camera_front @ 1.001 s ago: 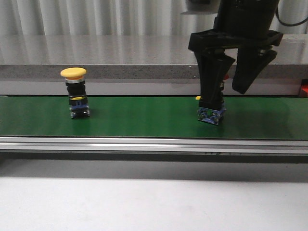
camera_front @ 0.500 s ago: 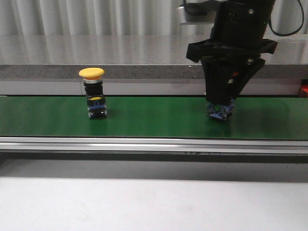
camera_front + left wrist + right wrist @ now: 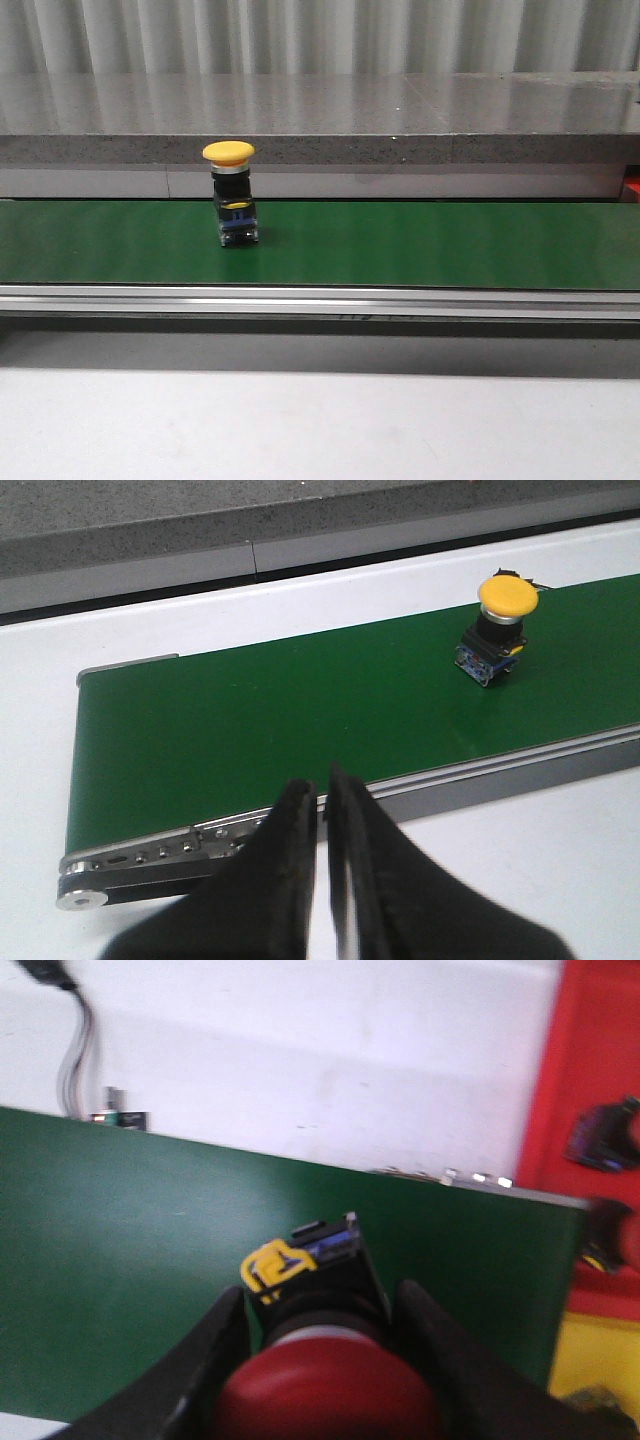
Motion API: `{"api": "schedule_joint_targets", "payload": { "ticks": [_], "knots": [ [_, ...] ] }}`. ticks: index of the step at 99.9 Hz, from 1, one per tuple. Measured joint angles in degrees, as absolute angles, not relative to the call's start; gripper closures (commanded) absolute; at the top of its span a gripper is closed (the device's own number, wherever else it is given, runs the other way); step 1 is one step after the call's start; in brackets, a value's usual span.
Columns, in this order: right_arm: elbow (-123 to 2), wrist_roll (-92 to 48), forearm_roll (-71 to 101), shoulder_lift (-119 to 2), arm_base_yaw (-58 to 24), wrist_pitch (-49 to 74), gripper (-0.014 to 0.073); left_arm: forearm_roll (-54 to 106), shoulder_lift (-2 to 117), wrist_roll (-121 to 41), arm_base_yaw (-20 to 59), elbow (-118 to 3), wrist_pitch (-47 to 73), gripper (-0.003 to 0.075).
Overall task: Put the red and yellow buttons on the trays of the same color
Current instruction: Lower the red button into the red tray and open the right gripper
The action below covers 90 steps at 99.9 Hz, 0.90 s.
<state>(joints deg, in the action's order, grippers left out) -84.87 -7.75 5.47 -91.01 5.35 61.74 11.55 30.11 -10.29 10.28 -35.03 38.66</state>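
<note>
Right end effector (image 3: 320, 1360) clamped on the red button (image 3: 325, 1395), carried above the green belt (image 3: 120, 1260); red tray (image 3: 600, 1060) and yellow tray (image 3: 590, 1360) lie just beyond the belt's end. I should hold it upright and release over red only. Left end effector (image 3: 322, 810) is closed and empty; the yellow button (image 3: 231, 195) stands on the belt.

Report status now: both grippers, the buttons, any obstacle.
Left gripper shut, empty, high over belt edge. Right gripper shut on red button, lifted. Yellow button upright on green belt. No obstacle seen.
</note>
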Motion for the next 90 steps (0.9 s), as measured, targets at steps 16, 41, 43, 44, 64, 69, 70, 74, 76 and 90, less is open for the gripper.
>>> {"api": "schedule_joint_targets", "payload": {
  "ticks": [16, 41, 43, 44, 64, 69, 70, 74, 76, 90],
  "knots": [
    [-84.87, -7.19, 5.11, -91.01, 14.83, 62.19, 0.0430, 11.55, 30.11, -10.29, 10.28, -35.03, 38.66, 0.0726],
    [-84.87, -4.51, 4.98, -92.20, 26.90, 61.28, 0.0430, 11.55, 30.11, -10.29, 10.28, -35.03, 38.66, 0.0726],
    [-84.87, -4.38, 4.98, -92.37, 27.72, 61.11, 0.0430, 11.55, 30.11, -10.29, 10.28, -35.03, 38.66, 0.0726],
    [-84.87, -4.24, 4.98, -92.55, 28.26, 61.13, 0.0430, 11.55, 30.11, -10.29, 10.28, -35.03, 38.66, 0.0726],
    [-84.87, -2.53, 4.84, -96.57, 33.15, 58.08, 0.0430, 11.55, 30.11, -10.29, 10.28, -35.03, 38.66, 0.0726],
    [-84.87, -2.39, 4.84, -97.99, 33.62, 56.94, 0.0430, 11.55, 30.11, -10.29, 10.28, -35.03, 38.66, 0.0725],
    [-84.87, -2.39, 4.84, -98.20, 33.62, 56.75, 0.0430, 11.55, 30.11, -10.29, 10.28, -35.03, 38.66, 0.0726],
    [-84.87, -2.25, 4.84, -99.46, 33.76, 55.75, 0.0430, 11.55, 30.11, -10.29, 10.28, -35.03, 38.66, 0.0726],
    [-84.87, -2.25, 4.84, -100.10, 33.76, 55.20, 0.0430, 11.55, 30.11, -10.29, 10.28, -35.03, 38.66, 0.0725],
    [-84.87, -2.16, 5.23, -104.20, 33.76, 52.02, 0.0430, 11.55, 30.11, -10.29, 10.28, -35.03, 38.66, 0.0726]
  ]
}}
